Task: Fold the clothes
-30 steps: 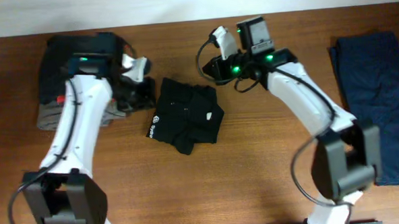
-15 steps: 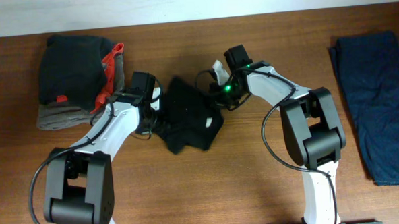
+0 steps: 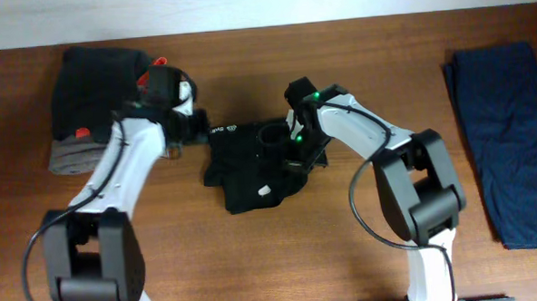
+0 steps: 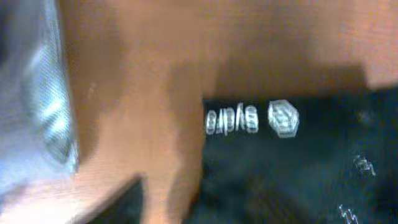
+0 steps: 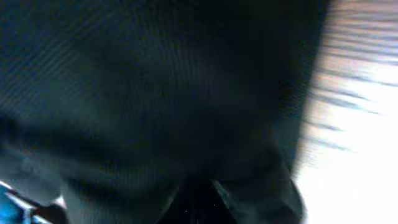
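The clothes (image 3: pixel 251 169) are one black shirt, bunched into a rough bundle at the table's middle, with white logo text (image 3: pixel 220 130) on its left edge. My left gripper (image 3: pixel 195 126) hovers just left of that edge. In the blurred left wrist view one dark finger (image 4: pixel 118 202) shows over bare wood, apart from the clothes (image 4: pixel 298 168), so the jaws stand open and hold nothing. My right gripper (image 3: pixel 291 149) sits on the bundle's right part. In the right wrist view black fabric (image 5: pixel 155 93) fills the picture and its folds run into the shut jaws.
A pile of dark and grey garments with a red patch (image 3: pixel 98 94) lies at the back left, close behind my left arm. A dark blue cloth (image 3: pixel 509 140) is spread along the right edge. Bare wooden table (image 3: pixel 282 259) stretches in front.
My left gripper has let go and drawn back left off the shirt's edge. The right gripper has pushed down and toward the front over the bundle, which has shifted and spread a little.
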`<state>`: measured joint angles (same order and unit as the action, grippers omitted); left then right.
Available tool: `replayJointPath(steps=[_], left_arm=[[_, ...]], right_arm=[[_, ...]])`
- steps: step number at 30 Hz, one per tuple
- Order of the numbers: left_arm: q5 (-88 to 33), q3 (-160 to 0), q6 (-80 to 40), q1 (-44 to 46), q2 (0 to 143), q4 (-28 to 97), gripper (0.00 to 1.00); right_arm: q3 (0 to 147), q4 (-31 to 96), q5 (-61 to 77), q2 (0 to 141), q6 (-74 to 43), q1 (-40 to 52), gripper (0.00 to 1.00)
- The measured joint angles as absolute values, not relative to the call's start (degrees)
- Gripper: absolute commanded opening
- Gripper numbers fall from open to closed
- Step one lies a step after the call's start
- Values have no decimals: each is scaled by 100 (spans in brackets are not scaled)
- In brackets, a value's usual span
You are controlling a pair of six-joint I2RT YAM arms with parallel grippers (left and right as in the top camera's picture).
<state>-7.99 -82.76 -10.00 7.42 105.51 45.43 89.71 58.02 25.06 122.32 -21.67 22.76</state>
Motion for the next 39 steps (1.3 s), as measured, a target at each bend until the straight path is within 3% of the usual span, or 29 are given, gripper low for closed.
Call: replayJointPath(steps=[4, 7, 8, 18, 28, 29, 31, 32, 34, 39], left_arm=[[-1194, -8635, -991, 316, 10291, 5299, 86], [-1776, -8545, -987, 43, 10355, 5452, 87], [-1942, -8484, -985, -5, 10420, 5450, 95], [-3319, -8206, -987, 54, 11721, 5459, 99], [-4451, -8300, -1033, 620, 12307, 4873, 97], [-4532, -8309, -1057, 720, 12331, 4772, 84], [-4560, -8309, -1168, 1033, 12383, 4558, 43], [-4558, -8311, -1188, 1100, 12425, 4558, 30], [-4480, -8302, -1203, 1205, 12540, 4589, 18], [-4569, -8298, -1245, 1194, 12591, 4622, 4]], right_arm=[[8962, 5677, 2305, 11594, -1885, 2189, 4], [8962, 5199, 2567, 11467, -1415, 2228, 4], [8958, 5105, 2617, 11474, -1317, 2261, 4], [8956, 4762, 2541, 12460, -2263, 2388, 4], [8969, 4818, 2556, 12479, -2561, 2373, 4], [8969, 4818, 2556, 12479, -2561, 2373, 4], [8967, 4834, 2554, 12479, -2574, 2373, 4], [8969, 4860, 2554, 12479, -2574, 2373, 4], [8969, 4915, 2552, 12479, -2571, 2366, 4], [8971, 5004, 2550, 12479, -2571, 2362, 4]])
